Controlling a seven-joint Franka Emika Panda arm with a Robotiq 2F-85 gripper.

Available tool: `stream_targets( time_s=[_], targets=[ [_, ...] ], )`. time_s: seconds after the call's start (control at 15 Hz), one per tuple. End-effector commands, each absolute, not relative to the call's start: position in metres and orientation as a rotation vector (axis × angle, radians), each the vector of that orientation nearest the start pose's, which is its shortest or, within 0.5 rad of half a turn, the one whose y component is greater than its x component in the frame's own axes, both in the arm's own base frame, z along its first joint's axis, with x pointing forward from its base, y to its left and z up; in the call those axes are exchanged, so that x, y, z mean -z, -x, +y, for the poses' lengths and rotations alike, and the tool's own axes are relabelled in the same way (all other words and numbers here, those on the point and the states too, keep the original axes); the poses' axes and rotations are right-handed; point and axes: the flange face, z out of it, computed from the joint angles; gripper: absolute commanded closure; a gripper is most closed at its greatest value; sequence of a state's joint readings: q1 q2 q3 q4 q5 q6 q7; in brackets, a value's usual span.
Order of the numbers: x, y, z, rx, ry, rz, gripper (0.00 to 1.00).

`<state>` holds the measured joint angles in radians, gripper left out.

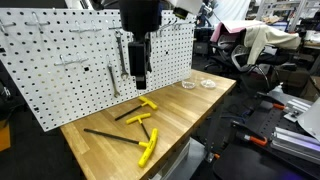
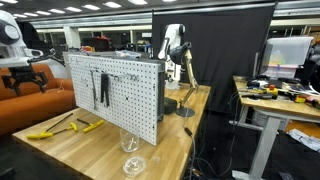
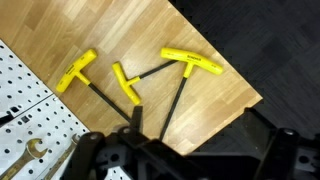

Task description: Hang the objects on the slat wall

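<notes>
In an exterior view, the nearest T-handle tool [image 1: 147,150] lies flat at the front of the wooden surface [image 1: 195,110], its black shaft running off toward the left. Just behind it lies the second T-handle tool [image 1: 143,124], and beyond that the third T-handle tool [image 1: 147,102]. All 3 have yellow crossbars and rest on the wood, apart from the board. Behind and above them the dark pincer [image 1: 139,80] hangs fingers-down in front of the white pegboard [image 1: 60,70]. Its jaws stand wide open. A grey wrench [image 3: 35,150] seems to hang on the board. Farthest back, 2 glass dishes [image 1: 188,86] sit on the surface.
</notes>
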<state>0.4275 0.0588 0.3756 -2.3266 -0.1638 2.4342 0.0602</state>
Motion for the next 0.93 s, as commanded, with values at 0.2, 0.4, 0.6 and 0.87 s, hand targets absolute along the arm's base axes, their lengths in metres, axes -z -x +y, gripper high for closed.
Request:
stream_targets(
  time_s=[0.2, 0.4, 0.6, 0.87],
  targets=[
    [-0.31, -0.365, 0.378, 0.148, 2.952, -1.31, 0.0],
    [-0.311, -0.366, 0.379, 0.153, 2.951, -1.309, 0.0],
    [-0.311, -0.367, 0.381, 0.157, 2.942, -1.296, 0.0],
    [-0.297, -0.371, 0.386, 0.158, 2.92, -1.252, 0.0]
  ],
)
